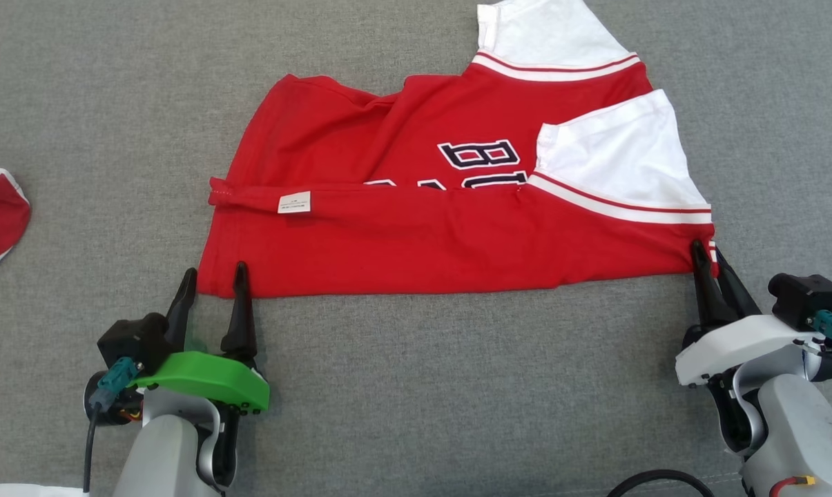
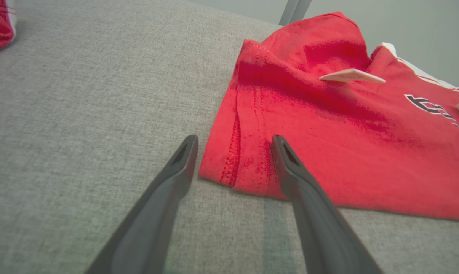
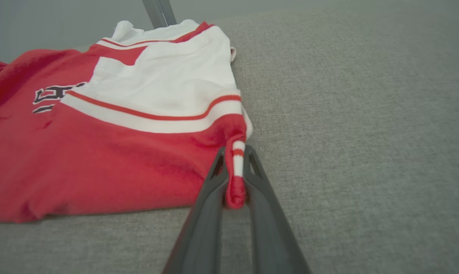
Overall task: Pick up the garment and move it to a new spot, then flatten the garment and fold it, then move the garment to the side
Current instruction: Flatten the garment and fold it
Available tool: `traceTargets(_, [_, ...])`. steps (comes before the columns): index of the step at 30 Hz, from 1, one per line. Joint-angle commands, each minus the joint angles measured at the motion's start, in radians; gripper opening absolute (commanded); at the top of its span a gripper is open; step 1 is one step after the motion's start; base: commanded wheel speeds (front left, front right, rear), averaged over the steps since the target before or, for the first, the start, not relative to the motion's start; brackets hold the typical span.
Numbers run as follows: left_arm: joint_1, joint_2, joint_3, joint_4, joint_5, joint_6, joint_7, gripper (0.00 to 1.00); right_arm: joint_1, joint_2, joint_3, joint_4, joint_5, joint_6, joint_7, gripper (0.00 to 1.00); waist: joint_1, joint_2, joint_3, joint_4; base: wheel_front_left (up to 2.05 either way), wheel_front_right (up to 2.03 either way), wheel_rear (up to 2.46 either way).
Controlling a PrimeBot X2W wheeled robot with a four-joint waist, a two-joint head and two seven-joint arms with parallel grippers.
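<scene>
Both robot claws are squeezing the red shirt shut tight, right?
Not both. The right gripper is shut on the red shirt, but the left gripper is open, fingers apart at the shirt's corner; the left wrist view shows it.

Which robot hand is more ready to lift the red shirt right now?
The right. The right gripper is shut on the red shirt's corner, just below the white striped sleeve. The left gripper is open around the hem corner and grips nothing, so it would likely need to close first.
</scene>
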Motion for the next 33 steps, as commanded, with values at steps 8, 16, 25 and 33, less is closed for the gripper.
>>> traceTargets(8, [-0.013, 0.002, -0.032, 0.074, -0.032, -0.014, 0.002, 0.0, 0.0, -0.01, 0.012, -0.023, 0.006, -0.002, 0.0, 0.0, 0.0, 0.0001, 0.001, -0.01, 0.0, 0.0, 0.0])
traceTargets(16, [-0.006, 0.003, -0.098, 0.063, -0.131, -0.018, 0.001, 0.0, 0.021, -0.006, -0.009, -0.017, 0.008, -0.002, 0.0, 0.0, 0.0, 0.0001, -0.049, 0.002, 0.0, 0.0, 0.0])
traceTargets(25, [0.079, 0.011, -0.075, 0.013, -0.059, -0.018, 0.0, 0.0, 0.062, -0.006, -0.005, 0.005, 0.017, -0.002, 0.0, 0.0, 0.0, 0.0001, -0.212, 0.005, 0.0, 0.0, 0.0])
traceTargets(33, [0.21, 0.012, 0.007, 0.041, -0.057, -0.017, 0.0, 0.0, 0.168, -0.015, 0.067, 0.047, 0.057, -0.002, 0.0, 0.0, 0.0, 0.0001, -0.34, -0.001, 0.0, 0.0, 0.0])
